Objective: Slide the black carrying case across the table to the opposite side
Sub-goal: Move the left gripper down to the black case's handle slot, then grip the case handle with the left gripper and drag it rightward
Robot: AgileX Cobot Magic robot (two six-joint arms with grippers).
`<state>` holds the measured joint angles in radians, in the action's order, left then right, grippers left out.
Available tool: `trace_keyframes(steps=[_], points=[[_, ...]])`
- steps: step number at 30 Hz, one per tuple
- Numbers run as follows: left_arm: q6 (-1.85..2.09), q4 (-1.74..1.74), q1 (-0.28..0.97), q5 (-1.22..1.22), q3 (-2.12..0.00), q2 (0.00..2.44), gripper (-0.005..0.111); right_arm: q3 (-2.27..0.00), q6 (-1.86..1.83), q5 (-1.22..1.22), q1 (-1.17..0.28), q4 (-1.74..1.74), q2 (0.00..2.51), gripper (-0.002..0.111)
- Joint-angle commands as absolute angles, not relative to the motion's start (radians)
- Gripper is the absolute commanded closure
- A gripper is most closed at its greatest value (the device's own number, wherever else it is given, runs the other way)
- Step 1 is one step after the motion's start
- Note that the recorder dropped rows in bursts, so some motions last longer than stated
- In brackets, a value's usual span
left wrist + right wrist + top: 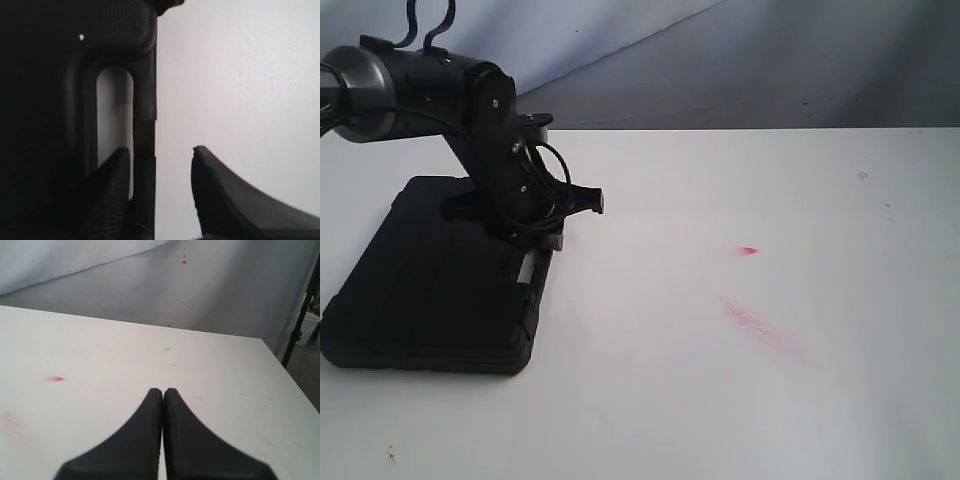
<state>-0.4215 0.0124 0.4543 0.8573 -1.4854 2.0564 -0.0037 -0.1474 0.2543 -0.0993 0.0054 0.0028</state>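
Flat matte black plastic case (430, 280) on the white counter (740, 400) — my left gripper (159, 160) spread astride its moulded handle (144, 100), apparently to drag it; right gripper (163, 392) pressed together, parked.

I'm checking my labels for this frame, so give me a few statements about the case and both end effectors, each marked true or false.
1. The case lies flat on the table. True.
2. The left end effector is open and straddles the handle. True.
3. The right end effector is open. False: its fingers are pressed together.
4. The right end effector touches the case. False: its wrist view shows only table beneath it.
5. The case covers the red smudges. False: they lie well apart from it.
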Motion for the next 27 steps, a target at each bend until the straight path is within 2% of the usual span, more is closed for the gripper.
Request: trace_keyframes(steps=[1,6,27], points=[[-0.469,-0.03,0.459,0.909,-1.53,2.083,0.069,0.0,-0.148,0.251,-0.092,0.005,0.0,0.108],[-0.473,-0.038,0.459,0.948,-1.566,2.127,0.079,0.0,-0.148,0.251,-0.092,0.005,0.0,0.108],[-0.523,-0.009,0.459,0.917,-1.576,2.192,0.079,0.0,-0.148,0.251,-0.092,0.005,0.0,0.108]])
